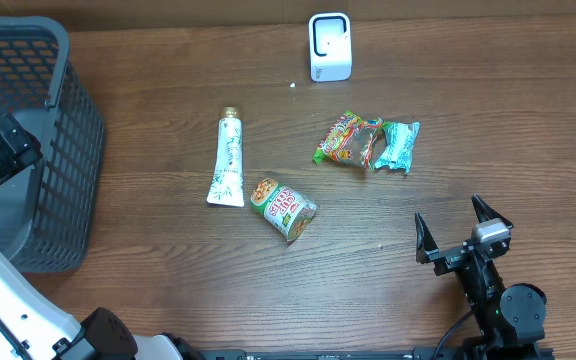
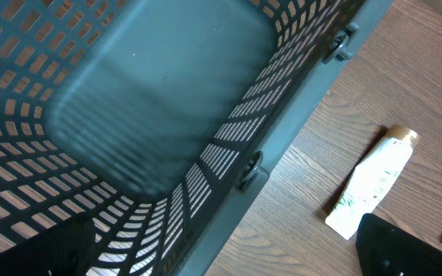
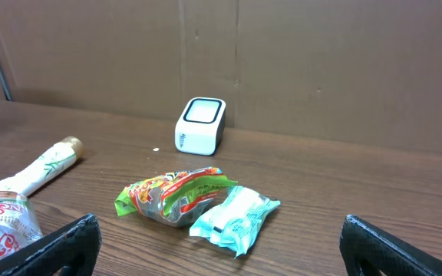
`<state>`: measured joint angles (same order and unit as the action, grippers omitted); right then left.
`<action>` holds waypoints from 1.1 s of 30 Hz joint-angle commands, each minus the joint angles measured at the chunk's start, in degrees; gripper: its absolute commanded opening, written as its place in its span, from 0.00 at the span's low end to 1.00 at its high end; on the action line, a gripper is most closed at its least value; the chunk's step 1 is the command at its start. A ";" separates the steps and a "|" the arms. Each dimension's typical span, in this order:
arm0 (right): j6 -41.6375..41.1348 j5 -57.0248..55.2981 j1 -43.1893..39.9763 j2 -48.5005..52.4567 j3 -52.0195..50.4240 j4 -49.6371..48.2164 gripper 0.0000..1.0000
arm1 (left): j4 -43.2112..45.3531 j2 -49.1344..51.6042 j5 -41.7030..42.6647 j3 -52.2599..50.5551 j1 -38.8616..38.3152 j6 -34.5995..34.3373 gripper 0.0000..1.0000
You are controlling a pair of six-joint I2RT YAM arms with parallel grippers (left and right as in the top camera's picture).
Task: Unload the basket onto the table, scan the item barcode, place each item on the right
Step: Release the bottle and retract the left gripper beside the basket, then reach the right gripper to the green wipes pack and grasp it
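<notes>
While left hand (image 2: 225, 238) hangs over basket (image 1: 73, 150), right hand (image 1: 456, 228) sits low, level; both wide open, empty.

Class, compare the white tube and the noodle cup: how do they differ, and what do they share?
The white tube is long and slim; the noodle cup is short and stubby. The tube is white with green leaves and a gold cap; the cup carries busy red and green print. The tube points toward the far edge; the cup lies slanted. Both lie on their sides on the wooden table.
</notes>
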<state>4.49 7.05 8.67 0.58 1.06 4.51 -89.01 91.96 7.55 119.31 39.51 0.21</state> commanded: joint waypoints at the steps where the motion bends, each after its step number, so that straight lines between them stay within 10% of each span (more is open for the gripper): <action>1: -0.15 -0.42 0.22 -0.42 -0.61 -0.35 1.00 | -0.13 0.07 0.87 0.00 0.17 0.94 1.00; 23: -3.21 0.57 0.22 -0.42 0.35 -4.46 1.00 | -0.11 0.07 0.87 0.00 0.17 0.94 1.00; 28: -8.15 6.16 0.22 6.23 12.59 -0.81 1.00 | -0.11 0.07 0.87 0.00 0.17 0.94 1.00; 33: -7.72 6.40 0.22 37.07 44.72 14.38 1.00 | -0.11 0.07 0.87 0.00 0.17 0.94 1.00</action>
<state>-2.79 12.91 8.67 25.43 32.67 12.23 -89.23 92.01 7.97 119.24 39.48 0.21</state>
